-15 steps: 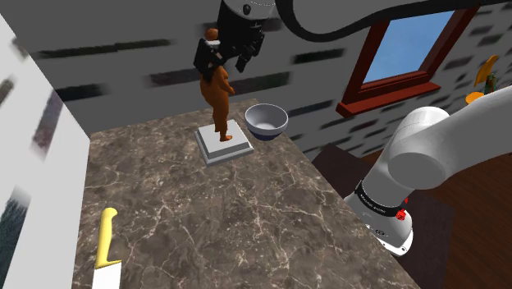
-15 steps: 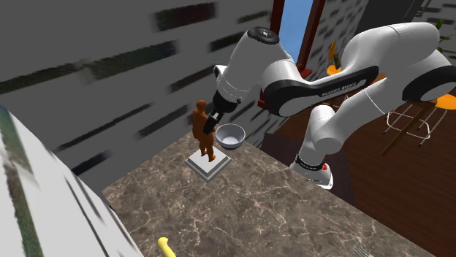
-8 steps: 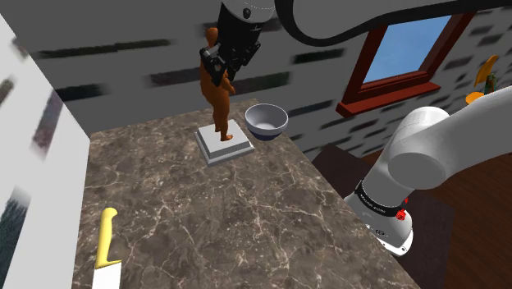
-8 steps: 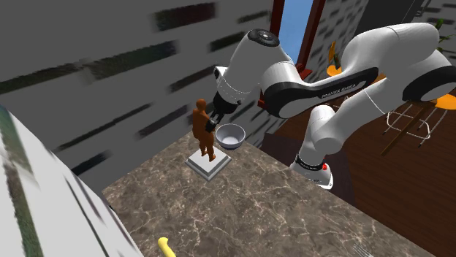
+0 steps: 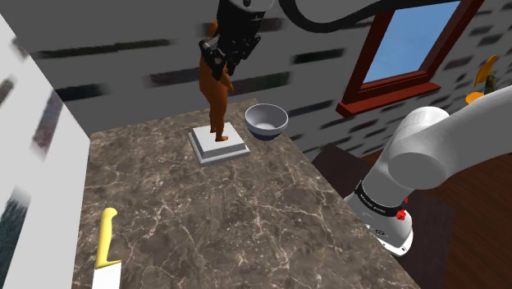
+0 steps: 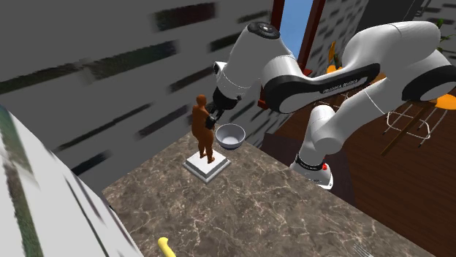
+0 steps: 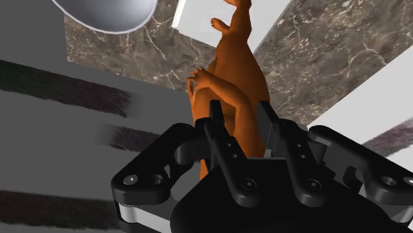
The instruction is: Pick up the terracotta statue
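Note:
The terracotta statue (image 5: 217, 94) is an orange-brown standing figure on a white square base (image 5: 218, 146), at the far end of the marble counter (image 5: 205, 222). My black gripper (image 5: 220, 56) comes down from above and is shut on the figure's upper body. In the wrist view the two fingers (image 7: 218, 132) clasp the statue (image 7: 235, 66) at the torso, either side of it. From the second exterior view the gripper (image 6: 210, 117) holds the statue (image 6: 204, 135) at chest height above its base (image 6: 205, 167). I cannot tell whether the base touches the counter.
A white bowl (image 5: 266, 120) stands just right of the base near the counter's far right corner, also bowl (image 6: 231, 136). A yellow-handled knife (image 5: 107, 246) lies at the near left edge. A white wall (image 5: 33, 164) borders the left side; a grey wall stands behind.
The gripper has closed around the statue's upper body. The statue and its base have shifted a little to the shoulder view's left and slightly upward.

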